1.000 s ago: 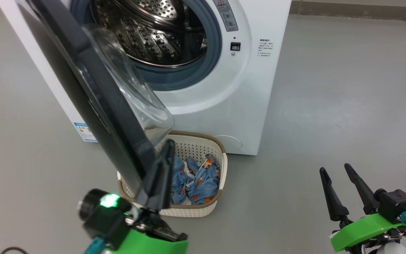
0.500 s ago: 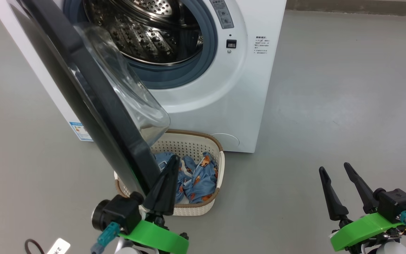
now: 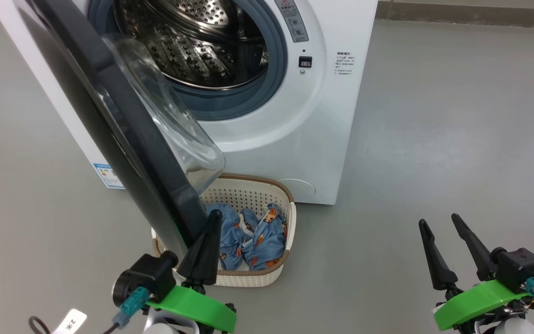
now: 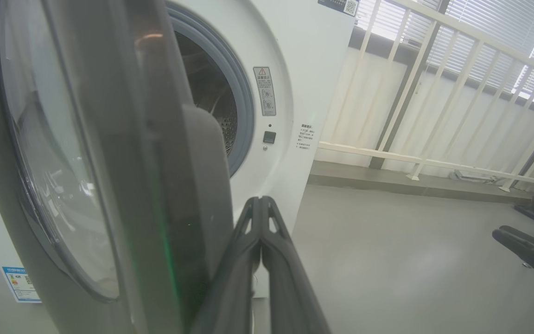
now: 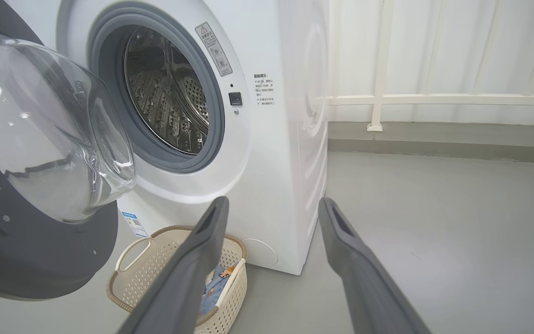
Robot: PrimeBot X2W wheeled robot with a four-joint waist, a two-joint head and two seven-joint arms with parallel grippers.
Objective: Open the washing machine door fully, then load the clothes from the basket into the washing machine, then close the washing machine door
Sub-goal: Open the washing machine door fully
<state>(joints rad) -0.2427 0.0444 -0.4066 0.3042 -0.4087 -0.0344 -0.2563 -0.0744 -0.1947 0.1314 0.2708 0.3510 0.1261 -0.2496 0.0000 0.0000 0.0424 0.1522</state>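
Observation:
The washing machine stands with its steel drum exposed. The washing machine door hangs partly open, swung out towards me, its glass bowl bulging toward the drum. Under the door sits the basket, holding the clothes, blue fabric with orange figures. My left gripper is shut and empty, its tip close against the door's lower edge; whether it touches, I cannot tell. My right gripper stands open and empty at the lower right, well away from the machine, with the basket well off to its left.
Grey floor stretches to the right of the machine. A white railing and a low kerb run behind it. A cable with a white tag lies at the lower left. The door overhangs the basket's left half.
My left gripper has drawn back and down along the door's edge, towards me. The door and the right gripper stand about as before; the camera has shifted slightly.

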